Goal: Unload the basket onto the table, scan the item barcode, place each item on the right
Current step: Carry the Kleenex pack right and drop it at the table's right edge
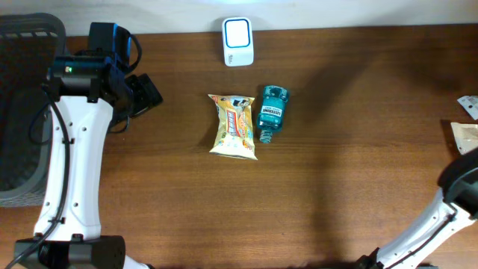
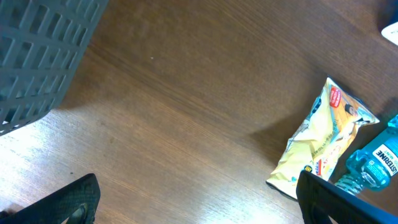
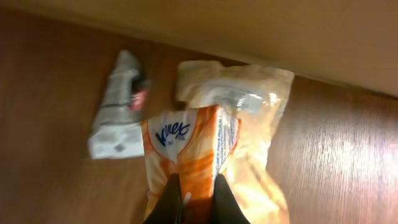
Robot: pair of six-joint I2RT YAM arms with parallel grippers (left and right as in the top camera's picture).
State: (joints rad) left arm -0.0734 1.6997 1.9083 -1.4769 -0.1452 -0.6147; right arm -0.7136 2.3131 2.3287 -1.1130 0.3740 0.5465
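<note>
Wood table point(image 1: 336, 187), scanner point(image 1: 238, 42), snack bag point(image 1: 234, 125), bottle point(image 1: 272, 108), tissue pack point(image 3: 193, 149)

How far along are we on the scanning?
Done: nothing visibly scanned. In hand: right gripper pinches the Kleenex pack at the far right. To do: carry it to the white scanner; snack bag and mouthwash bottle lie mid-table; left gripper open, empty.

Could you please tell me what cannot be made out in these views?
- Right wrist: the right fingers cover the tissue pack's lower end; the white packet is blurred.
- Overhead: no barcode shows on the snack bag or mouthwash bottle; print too small.
- Overhead: the right edge cuts off the right arm; its grip is unseen there.
- Left wrist: the frame edge hides part of that bottle.
</note>
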